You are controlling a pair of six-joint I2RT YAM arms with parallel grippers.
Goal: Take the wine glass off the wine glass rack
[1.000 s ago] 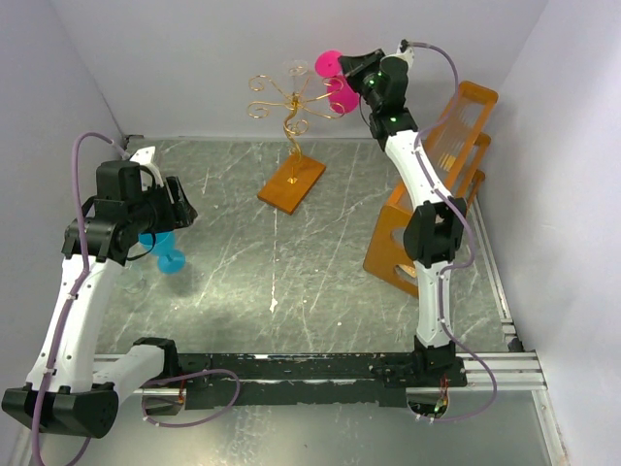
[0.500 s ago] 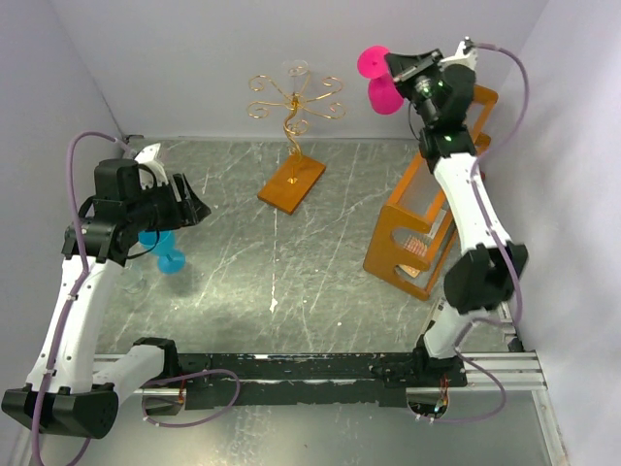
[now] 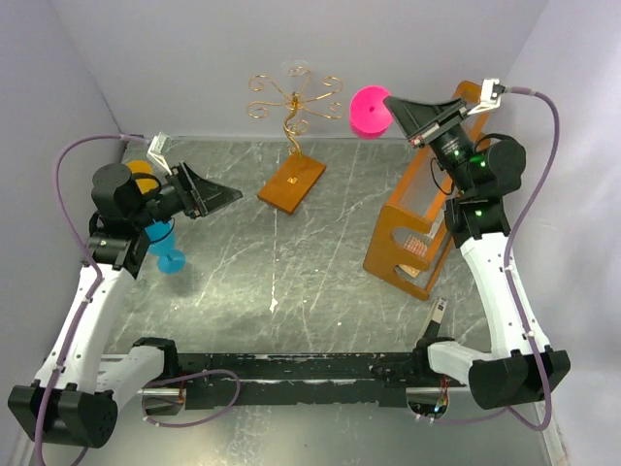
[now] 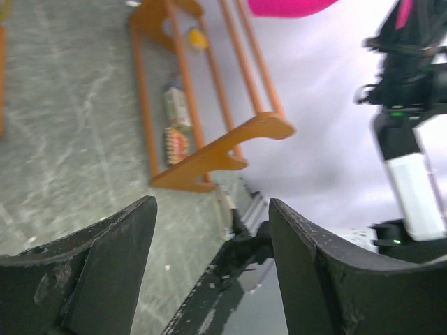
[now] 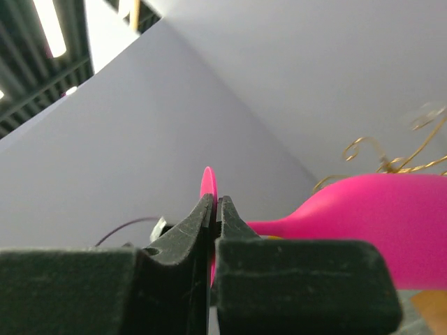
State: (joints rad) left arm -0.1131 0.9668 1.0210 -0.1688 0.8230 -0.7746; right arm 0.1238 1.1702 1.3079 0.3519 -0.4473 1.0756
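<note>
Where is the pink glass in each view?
Top external: upper right of centre, the pink glass is held in the air by the right gripper, right of the rack.
Left wrist: only a pink blur at the top edge, above the frame.
Right wrist: centre to right edge, the right gripper shut on it.
Shared landmark: the rack links top and right wrist; the frame links top and left wrist.

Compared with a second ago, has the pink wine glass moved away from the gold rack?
Yes. The pink wine glass has shifted right, clear of the gold wire rack, which stayed put.
</note>
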